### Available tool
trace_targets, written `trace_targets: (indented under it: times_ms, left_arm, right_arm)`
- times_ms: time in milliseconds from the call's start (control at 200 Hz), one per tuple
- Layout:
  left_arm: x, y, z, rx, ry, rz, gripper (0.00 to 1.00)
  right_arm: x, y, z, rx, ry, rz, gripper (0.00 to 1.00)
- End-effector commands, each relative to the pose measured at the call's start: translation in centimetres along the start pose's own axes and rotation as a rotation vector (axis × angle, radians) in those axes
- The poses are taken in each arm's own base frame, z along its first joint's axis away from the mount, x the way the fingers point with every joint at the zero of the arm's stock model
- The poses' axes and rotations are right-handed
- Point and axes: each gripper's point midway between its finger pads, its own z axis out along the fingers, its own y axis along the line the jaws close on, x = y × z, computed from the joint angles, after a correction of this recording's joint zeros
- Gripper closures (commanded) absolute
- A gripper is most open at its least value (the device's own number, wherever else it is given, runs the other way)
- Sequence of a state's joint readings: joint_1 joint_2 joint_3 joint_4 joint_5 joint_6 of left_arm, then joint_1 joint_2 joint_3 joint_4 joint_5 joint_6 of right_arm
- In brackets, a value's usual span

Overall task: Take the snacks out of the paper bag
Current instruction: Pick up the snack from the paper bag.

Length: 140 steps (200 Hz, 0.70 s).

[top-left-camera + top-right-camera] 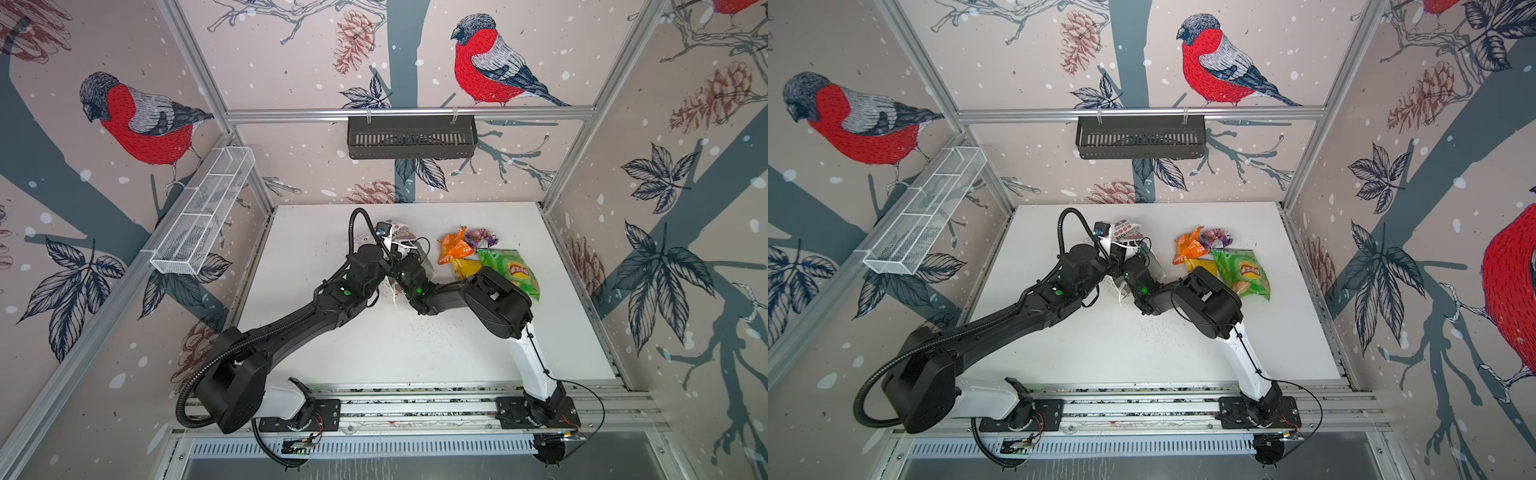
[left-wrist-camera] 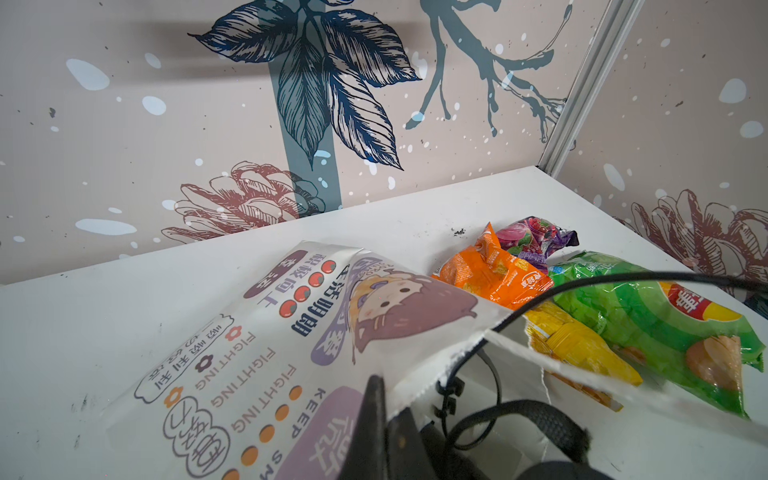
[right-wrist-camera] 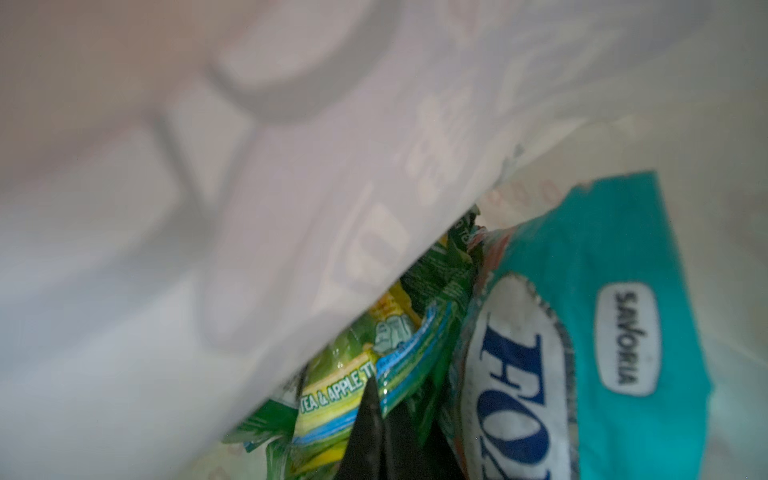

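The white paper bag [image 1: 400, 227] [image 2: 257, 357] lies on its side at the back middle of the table, its mouth toward the arms. My left gripper [image 2: 390, 392] is shut on the bag's upper rim and holds the mouth up. Reaching inside the bag, my right gripper [image 3: 384, 390] has its tips closed at the edge of a green-yellow packet [image 3: 340, 386]. Beside that lies a teal packet [image 3: 623, 257]. In the top views the right fingers are hidden in the bag. Outside, right of the bag, lie an orange packet [image 1: 455, 249], a purple one [image 1: 480, 237], a yellow one [image 1: 465, 266] and a green chip bag [image 1: 509, 270].
A black basket [image 1: 411, 137] hangs on the back wall and a white wire basket [image 1: 203, 216] on the left wall. The right arm's elbow [image 1: 498, 299] overlaps the chip bag's near edge. Bare white table [image 1: 415, 353] spreads toward the front rail.
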State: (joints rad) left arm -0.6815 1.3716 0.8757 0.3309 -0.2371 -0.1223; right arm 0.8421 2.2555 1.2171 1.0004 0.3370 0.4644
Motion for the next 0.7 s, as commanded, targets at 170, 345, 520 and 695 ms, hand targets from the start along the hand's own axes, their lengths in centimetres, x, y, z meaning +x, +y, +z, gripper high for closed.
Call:
trace_targets:
  times_ms: [170,345,520,695]
  left_arm:
    - [-0.8,1.6,0.7,-0.062,-0.021,-0.043,1.0]
    - [-0.6,2.6,1.0,-0.097,-0.013,-0.07,1.0]
    - [-0.4,3.2,1.0,-0.117,-0.012,-0.072,1.0]
    - [-0.3,3.4,1.0,-0.124,-0.011,-0.076,1.0]
  right_arm:
    - [-2.1,1.4,-2.7,-0.018,-0.065,-0.082,1.0]
    - [-2.8,0.9,-4.7,-0.008,-0.068,-0.074,1.0]
    - [-3.3,0.5,-6.5,-0.012,-0.063,-0.085,1.0]
    - [-3.9,0.0,-8.1,-0.009,-0.072,-0.089,1.0]
